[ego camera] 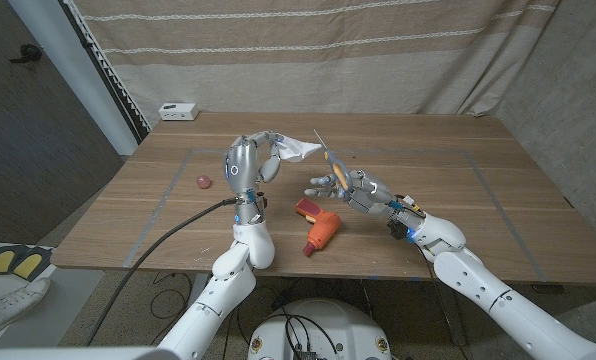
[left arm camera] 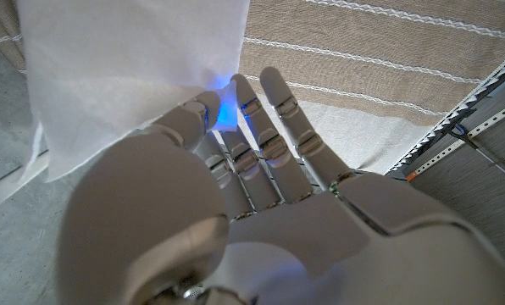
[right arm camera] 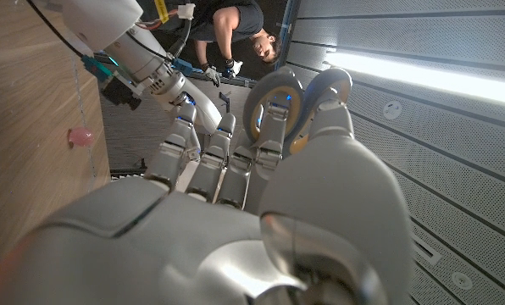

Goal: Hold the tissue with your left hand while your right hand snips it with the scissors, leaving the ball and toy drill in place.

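My left hand (ego camera: 246, 162) is raised above the table and pinches a white tissue (ego camera: 301, 149), which hangs out to its right. In the left wrist view the tissue (left arm camera: 125, 76) drapes over the thumb and fingertips of that hand (left arm camera: 261, 195). My right hand (ego camera: 356, 187) grips yellow-handled scissors (ego camera: 330, 160), blades pointing up beside the tissue's free edge; I cannot tell whether they touch. The handle loops (right arm camera: 274, 106) sit around fingers of the right hand (right arm camera: 252, 178). An orange and red toy drill (ego camera: 318, 226) lies below both hands. A small pink ball (ego camera: 203, 181) rests left of the left hand.
A white box (ego camera: 179, 111) stands at the table's far left corner. A black cable (ego camera: 178, 228) runs over the front left of the table (ego camera: 458, 200). A striped curtain hangs behind. A person (right arm camera: 235, 34) is visible past the left arm in the right wrist view.
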